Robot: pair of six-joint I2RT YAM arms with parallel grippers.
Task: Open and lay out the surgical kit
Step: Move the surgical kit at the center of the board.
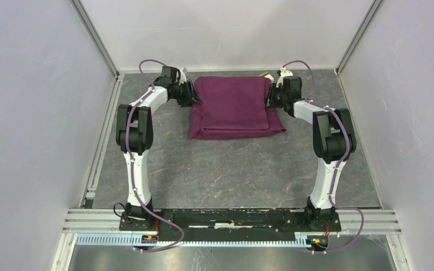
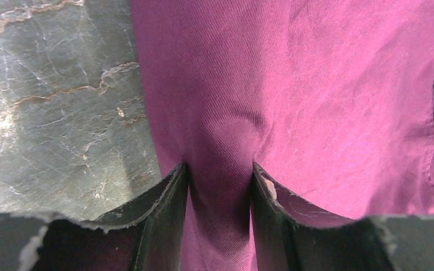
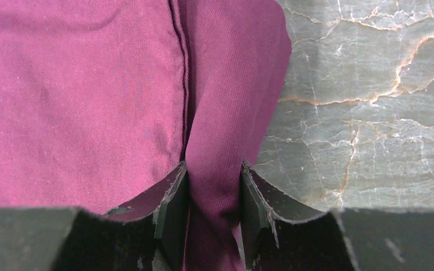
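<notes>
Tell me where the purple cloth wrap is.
Seen from above, the purple cloth wrap lies folded at the table's far middle, between the left gripper and right gripper.

Grey marble-look table (image 1: 220, 169), rusty veins across it. Dark-purple cloth wrap (image 1: 234, 107) lies flat on it, upper centre of the top view, a folded bundle with its lower edge rumpled. In the wrist views its side edges rest on the stone. Small pale item (image 1: 269, 75) at its upper right corner, too small to identify.
</notes>
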